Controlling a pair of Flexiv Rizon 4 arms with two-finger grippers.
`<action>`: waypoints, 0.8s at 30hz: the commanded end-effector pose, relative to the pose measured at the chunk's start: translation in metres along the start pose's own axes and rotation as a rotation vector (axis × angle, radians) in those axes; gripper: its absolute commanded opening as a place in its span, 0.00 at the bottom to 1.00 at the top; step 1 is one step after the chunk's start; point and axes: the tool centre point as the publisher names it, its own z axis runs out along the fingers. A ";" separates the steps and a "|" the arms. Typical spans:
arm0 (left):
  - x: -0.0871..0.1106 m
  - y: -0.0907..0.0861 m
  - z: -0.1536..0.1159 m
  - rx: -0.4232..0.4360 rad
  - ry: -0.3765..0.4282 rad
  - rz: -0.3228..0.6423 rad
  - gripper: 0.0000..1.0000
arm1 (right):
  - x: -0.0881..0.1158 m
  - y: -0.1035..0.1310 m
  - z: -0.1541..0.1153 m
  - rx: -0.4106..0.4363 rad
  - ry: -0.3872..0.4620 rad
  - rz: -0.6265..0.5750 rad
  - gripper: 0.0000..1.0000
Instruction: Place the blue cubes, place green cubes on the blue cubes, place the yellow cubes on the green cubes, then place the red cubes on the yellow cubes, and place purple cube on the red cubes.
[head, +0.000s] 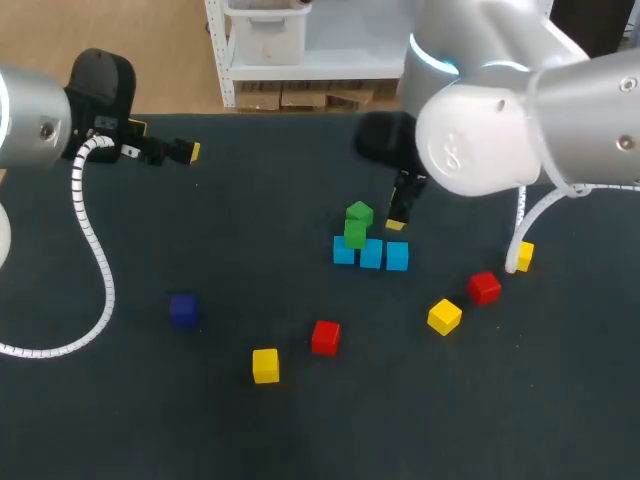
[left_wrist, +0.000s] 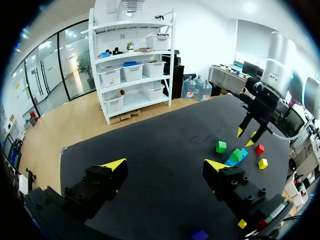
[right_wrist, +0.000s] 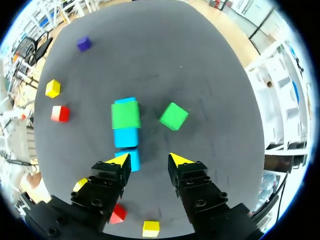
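Head view: three blue cubes (head: 371, 254) were seen laid side by side in a row near the middle of the dark table (head: 250, 430), evidently as the base layer. One green cube (head: 354, 235) was set across the left and middle blue cubes. A second green cube (head: 360, 212) was seen just behind it, seemingly on the table rather than stacked, so the green layer was judged barely begun. The right gripper (head: 397, 222) was held just behind the row, probably to fetch that loose cube. The left gripper (head: 190, 152) was held well apart at the far left, clear of the work. Yellow cubes (head: 265, 365), red cubes (head: 325, 337) and the purple cube (head: 183, 309) lay scattered and unused.

Left wrist view: the left gripper's jaws were spread wide with nothing between them, and the row was shown far ahead.

Right wrist view: the right gripper's jaws were parted and empty. The second green cube was shown ahead of the fingers, beside the row but apart from it, turned askew. It was a plain, bright, sharp-edged block, matched in size to the blue ones.
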 end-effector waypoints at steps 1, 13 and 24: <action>0.001 0.003 0.000 0.012 -0.004 0.002 1.00 | -0.003 -0.022 0.016 -0.021 -0.015 0.022 0.47; 0.001 0.003 0.000 0.012 -0.004 0.002 1.00 | -0.027 -0.048 0.015 -0.061 -0.113 0.091 0.46; 0.001 0.003 0.000 0.012 -0.004 0.002 1.00 | -0.037 -0.037 0.026 -0.099 -0.114 0.117 1.00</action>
